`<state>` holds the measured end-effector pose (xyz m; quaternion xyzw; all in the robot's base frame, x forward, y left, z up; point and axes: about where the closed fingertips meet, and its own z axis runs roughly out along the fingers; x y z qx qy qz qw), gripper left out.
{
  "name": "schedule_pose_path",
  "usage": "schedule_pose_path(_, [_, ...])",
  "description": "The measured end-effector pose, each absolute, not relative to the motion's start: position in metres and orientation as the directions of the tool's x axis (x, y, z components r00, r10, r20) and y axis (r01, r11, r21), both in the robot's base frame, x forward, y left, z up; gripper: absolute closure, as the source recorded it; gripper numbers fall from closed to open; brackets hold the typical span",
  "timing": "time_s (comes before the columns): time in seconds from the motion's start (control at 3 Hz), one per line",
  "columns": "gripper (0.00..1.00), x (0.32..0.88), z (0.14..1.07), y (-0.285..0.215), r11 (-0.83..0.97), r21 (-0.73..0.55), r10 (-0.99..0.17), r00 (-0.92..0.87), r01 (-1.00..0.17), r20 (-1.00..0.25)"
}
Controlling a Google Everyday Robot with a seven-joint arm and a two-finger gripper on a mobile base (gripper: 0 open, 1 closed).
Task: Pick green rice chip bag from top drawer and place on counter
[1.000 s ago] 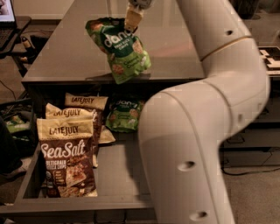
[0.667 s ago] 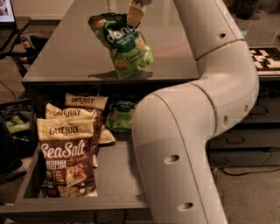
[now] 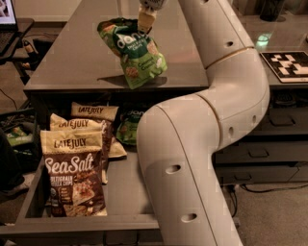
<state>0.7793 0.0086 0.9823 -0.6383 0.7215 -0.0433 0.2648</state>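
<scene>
Robot arm (image 3: pixel 192 144), white and jointed, fills the right half of the view and reaches up and back over a grey counter (image 3: pixel 72 62). At its far end, near the top edge, we see the gripper (image 3: pixel 147 14) pinched shut on the top edge of the green chip bag (image 3: pixel 137 55).

The bag hangs tilted, logo facing us. Its lower corner rests on the counter near the front edge, with a shadow just beneath it. Compared with a second ago, the bag has drifted slightly to the right and sits a touch lower. The arm's elbow has swung inward, covering more of the open drawer (image 3: pixel 72 229) below.

We judge that the lift out of the drawer is done and the placing is nearly finished. What remains is to let go and draw the gripper away. Because the bag leans, it may tip flat once released.

In the drawer we still see three cream-and-brown bags (image 3: pixel 74 173) at the left. A second green bag (image 3: pixel 129 127) lies behind them, partly hidden by the arm.
</scene>
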Motion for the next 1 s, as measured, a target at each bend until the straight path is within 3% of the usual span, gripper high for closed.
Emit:
schedule_pose_path(0.33, [1.00, 0.785, 0.968, 0.017, 0.170, -0.386, -0.945, -0.038, -0.907, -0.325])
schedule_pose_path(1.0, [0.59, 0.796, 0.966, 0.024, 0.177, -0.411, -0.939, -0.028, -0.894, -0.343])
